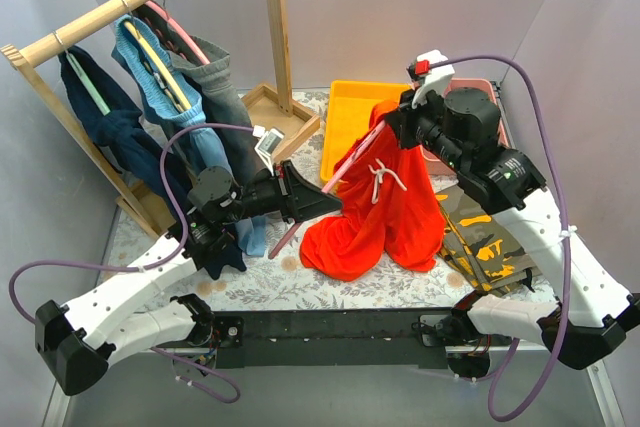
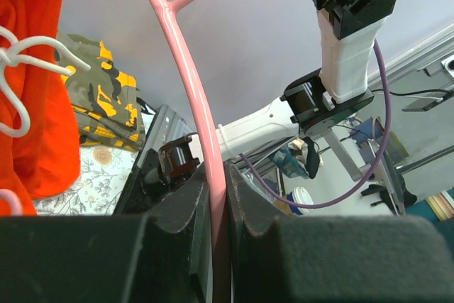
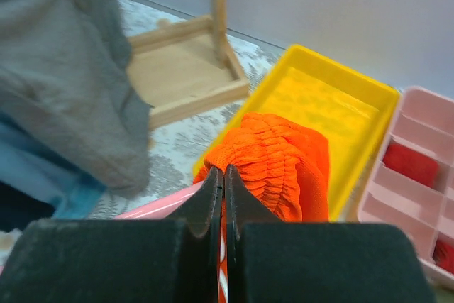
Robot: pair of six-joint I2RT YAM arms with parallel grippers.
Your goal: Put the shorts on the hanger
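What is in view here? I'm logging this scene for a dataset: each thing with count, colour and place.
shorts: one, orange-red, white drawstring, mid-table, waistband lifted, hem on the tablecloth
hanger: one, pink, metal hook, slanting up towards the waistband
camouflage garment: one, green and yellow, flat, right of the shorts
tray: one, yellow, behind the shorts
compartment box: one, pink, right of the tray
rack: one, wooden, far left
hung garments: three, navy, light blue, grey, on the rack
tablecloth: one, pale floral
left gripper: black, shut on the hanger
right gripper: black, shut on the waistband
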